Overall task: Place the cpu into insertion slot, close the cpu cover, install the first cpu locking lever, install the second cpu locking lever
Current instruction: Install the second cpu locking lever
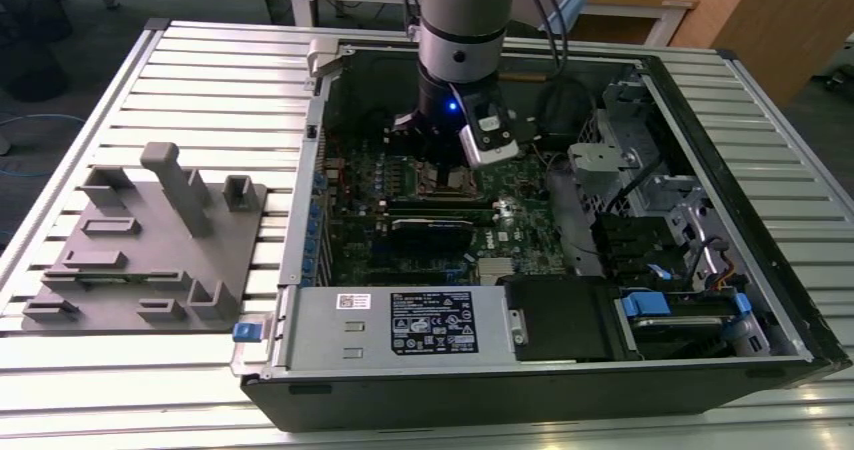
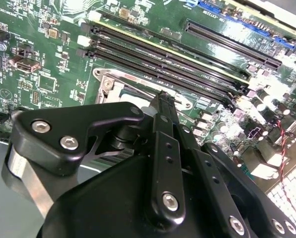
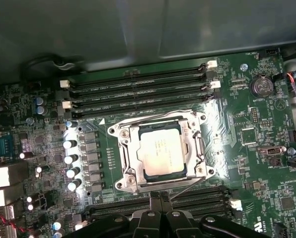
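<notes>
Working low inside the computer case [image 1: 400, 385], near the middle of the green board [image 3: 247, 163]. Keeping the fingers [image 3: 155, 204] pressed close together in both wrist views, holding nothing, tips just beside the near edge of the cpu cover [image 3: 127, 151].

Finding the cpu [image 3: 160, 151] lying flat in the insertion slot [image 3: 184, 153], with the cover resting down around it. Spotting a thin wire lever [image 3: 192, 184] sticking out along that same edge, likely not locked yet.

Doing this step well, probably: pushing slowly, staying on the wire, keeping off the chip's shiny top, watching the cover staying flat.

Noticing a grey tray [image 1: 134, 260] at the surface's edge, on the exterior view's left.
</notes>
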Tool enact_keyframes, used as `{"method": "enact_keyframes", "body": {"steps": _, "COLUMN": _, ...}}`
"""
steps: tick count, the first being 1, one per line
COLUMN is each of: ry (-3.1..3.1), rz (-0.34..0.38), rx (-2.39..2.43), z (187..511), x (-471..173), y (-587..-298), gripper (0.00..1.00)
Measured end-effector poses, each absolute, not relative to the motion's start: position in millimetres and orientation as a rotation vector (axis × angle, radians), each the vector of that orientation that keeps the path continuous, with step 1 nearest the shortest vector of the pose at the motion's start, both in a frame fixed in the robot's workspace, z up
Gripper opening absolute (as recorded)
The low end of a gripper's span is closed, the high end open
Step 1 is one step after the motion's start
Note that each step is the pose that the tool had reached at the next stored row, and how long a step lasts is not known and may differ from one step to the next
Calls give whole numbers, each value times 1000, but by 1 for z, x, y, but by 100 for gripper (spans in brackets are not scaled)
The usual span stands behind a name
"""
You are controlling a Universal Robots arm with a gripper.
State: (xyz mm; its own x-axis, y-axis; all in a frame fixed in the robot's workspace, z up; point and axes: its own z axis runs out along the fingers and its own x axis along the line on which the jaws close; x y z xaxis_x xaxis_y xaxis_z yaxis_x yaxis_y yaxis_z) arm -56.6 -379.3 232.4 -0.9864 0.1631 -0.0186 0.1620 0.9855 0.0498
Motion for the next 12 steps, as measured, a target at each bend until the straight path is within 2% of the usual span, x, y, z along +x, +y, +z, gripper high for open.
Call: {"method": "enact_keyframes", "body": {"steps": 12, "ry": 3108, "rz": 75, "rx": 254, "z": 232, "x": -61, "y": -379, "gripper": 11}}
